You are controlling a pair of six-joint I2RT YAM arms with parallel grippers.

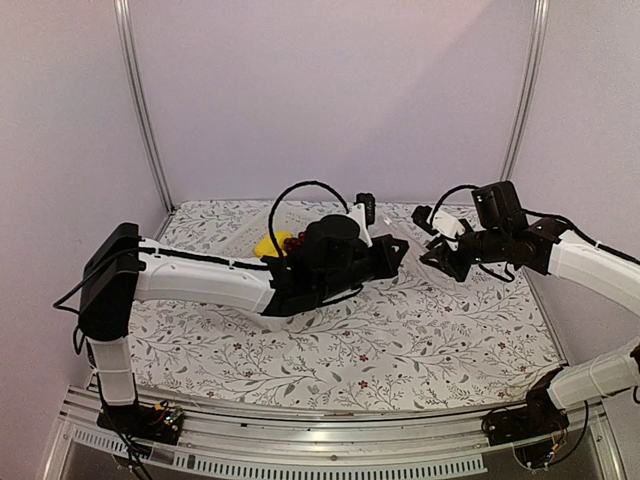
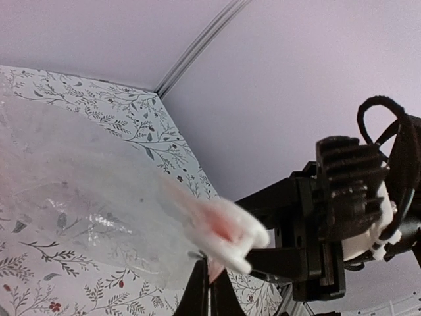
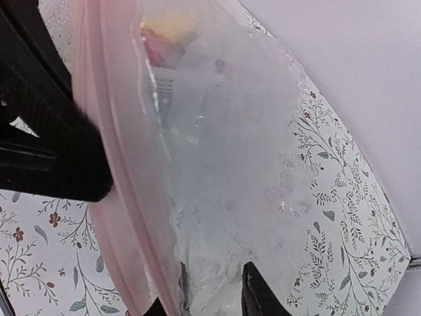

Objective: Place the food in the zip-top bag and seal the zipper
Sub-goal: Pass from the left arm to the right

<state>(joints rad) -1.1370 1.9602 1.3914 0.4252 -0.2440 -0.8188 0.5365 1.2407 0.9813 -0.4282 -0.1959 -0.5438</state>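
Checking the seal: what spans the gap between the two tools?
The bag, its pinkish zipper running from the right tool toward the left tool, in the right wrist view. The top view barely shows it.

Table (image 1: pixel 420 335), white cloth (image 1: pixel 200 335), leafy floral print

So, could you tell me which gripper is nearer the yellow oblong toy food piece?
Left. The yellow oblong toy food piece lies behind the wrist of the left gripper; the right gripper is farther off, beyond the left one.
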